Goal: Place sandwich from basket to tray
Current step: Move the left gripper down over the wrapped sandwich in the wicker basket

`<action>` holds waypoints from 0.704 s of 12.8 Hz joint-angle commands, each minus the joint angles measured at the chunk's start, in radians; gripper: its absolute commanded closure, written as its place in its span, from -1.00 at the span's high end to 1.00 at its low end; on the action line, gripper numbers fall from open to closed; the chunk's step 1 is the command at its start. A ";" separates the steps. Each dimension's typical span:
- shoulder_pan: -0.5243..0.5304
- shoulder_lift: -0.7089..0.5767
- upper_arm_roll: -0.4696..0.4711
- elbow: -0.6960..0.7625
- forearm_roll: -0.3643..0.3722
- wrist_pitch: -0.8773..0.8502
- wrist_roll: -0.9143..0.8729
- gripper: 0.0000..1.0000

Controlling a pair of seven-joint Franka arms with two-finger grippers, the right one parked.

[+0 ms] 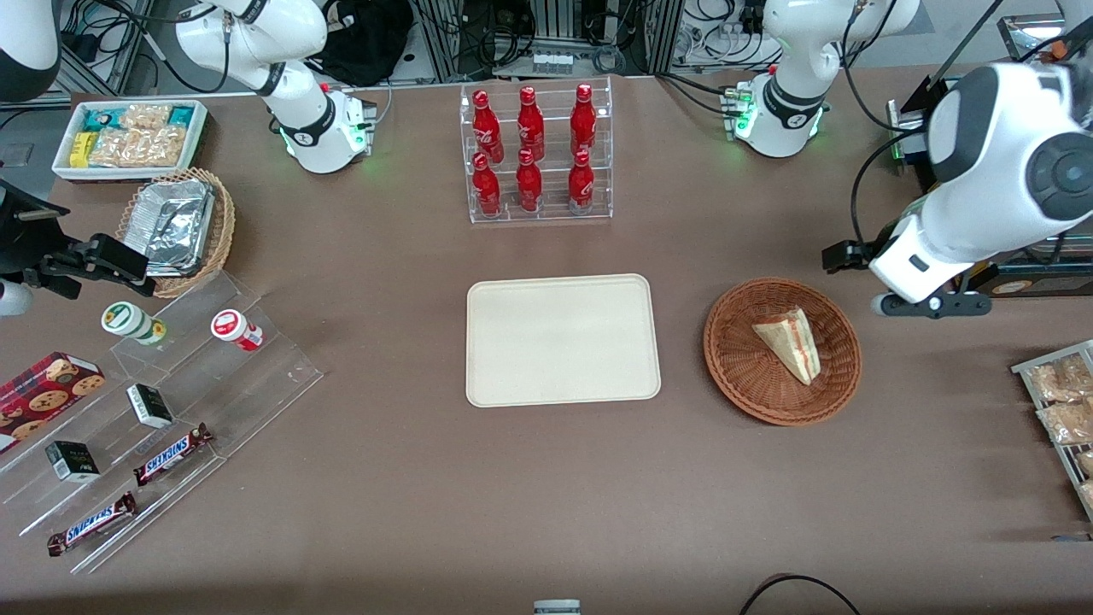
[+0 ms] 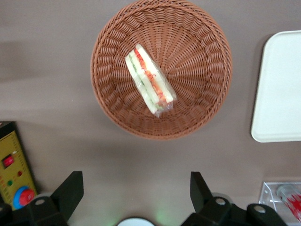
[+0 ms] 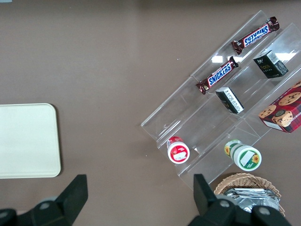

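Your gripper has its jaws spread wide, nothing between them, hanging above the table, farther from the front camera than the basket. The sandwich lies inside the basket, filling edge up. The tray sits beside the basket, toward the parked arm's end.

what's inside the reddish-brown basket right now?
Only the sandwich, lying in the basket on the weave. Whatever sits under the wedge is covered. The tray beside it is bare. The gripper hangs open above the table, farther from the front camera than the basket.
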 commanded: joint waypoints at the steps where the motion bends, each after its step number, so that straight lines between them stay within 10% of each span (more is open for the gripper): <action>1: 0.007 -0.028 -0.005 -0.131 0.006 0.137 0.007 1.00; 9: 0.001 0.048 -0.004 -0.368 -0.005 0.550 -0.209 1.00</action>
